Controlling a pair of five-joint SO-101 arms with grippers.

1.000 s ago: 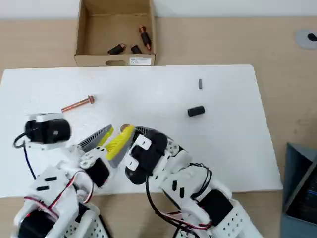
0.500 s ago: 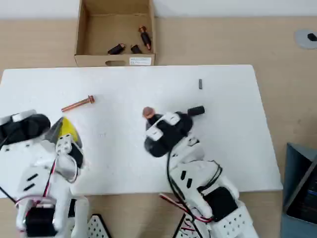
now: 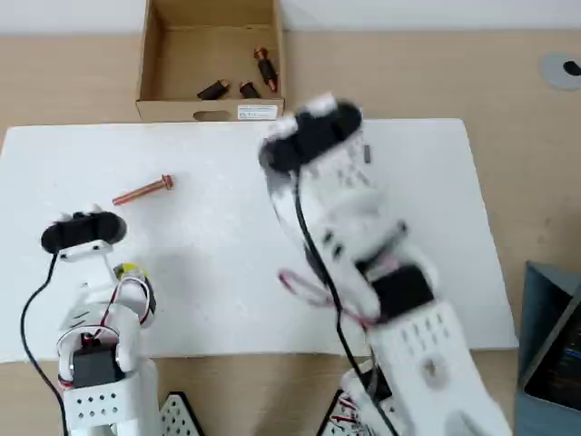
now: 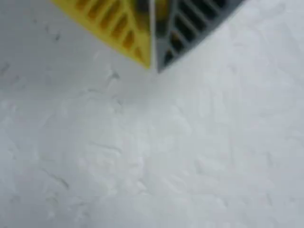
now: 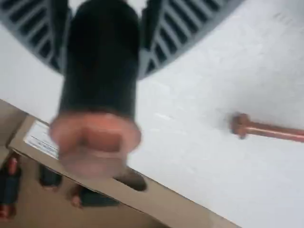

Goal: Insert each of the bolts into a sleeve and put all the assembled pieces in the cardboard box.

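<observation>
Right tool [image 5: 102, 71] grasps a sleeved bolt [image 5: 97, 104] beside the cardboard box [image 3: 172, 111] at 11 o'clock; left tool [image 4: 153, 59] is clenched, empty.

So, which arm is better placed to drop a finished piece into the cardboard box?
Right. Its jaws hold a sleeved bolt near the cardboard box; the left jaws are shut, empty, farther back.

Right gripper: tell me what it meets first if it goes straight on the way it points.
Probably the near wall of the cardboard box: the right gripper, shut on a sleeved bolt, points toward it over the white mat. Depth is unclear.
</observation>
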